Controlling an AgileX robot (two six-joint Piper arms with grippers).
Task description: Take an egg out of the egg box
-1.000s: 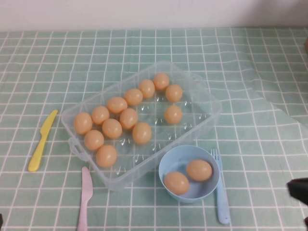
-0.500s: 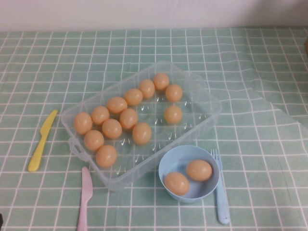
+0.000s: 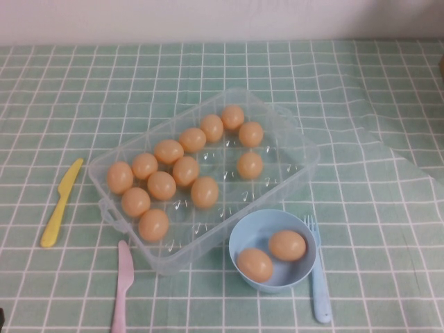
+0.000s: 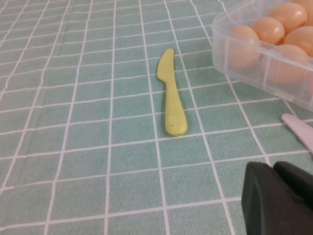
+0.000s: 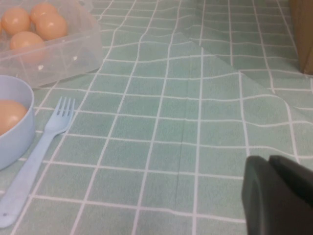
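Since a second earlier, the dark right gripper (image 5: 279, 196) had slipped out of the overhead view's right edge. Both grippers sat low near the counter's (image 3: 388, 83) front; both were shut, holding nothing. From the left gripper (image 4: 279, 198), the clear plastic egg box (image 3: 305, 149) lay nearer, its long axis diagonal, with the nearest orange-tan egg (image 3: 153, 225) at its front corner.

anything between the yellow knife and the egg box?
No. Only bare tablecloth lies between the yellow knife and the egg box, shown by the left wrist view; the left gripper is parked at the high view's bottom-left edge, and the right is still moving, off that view.
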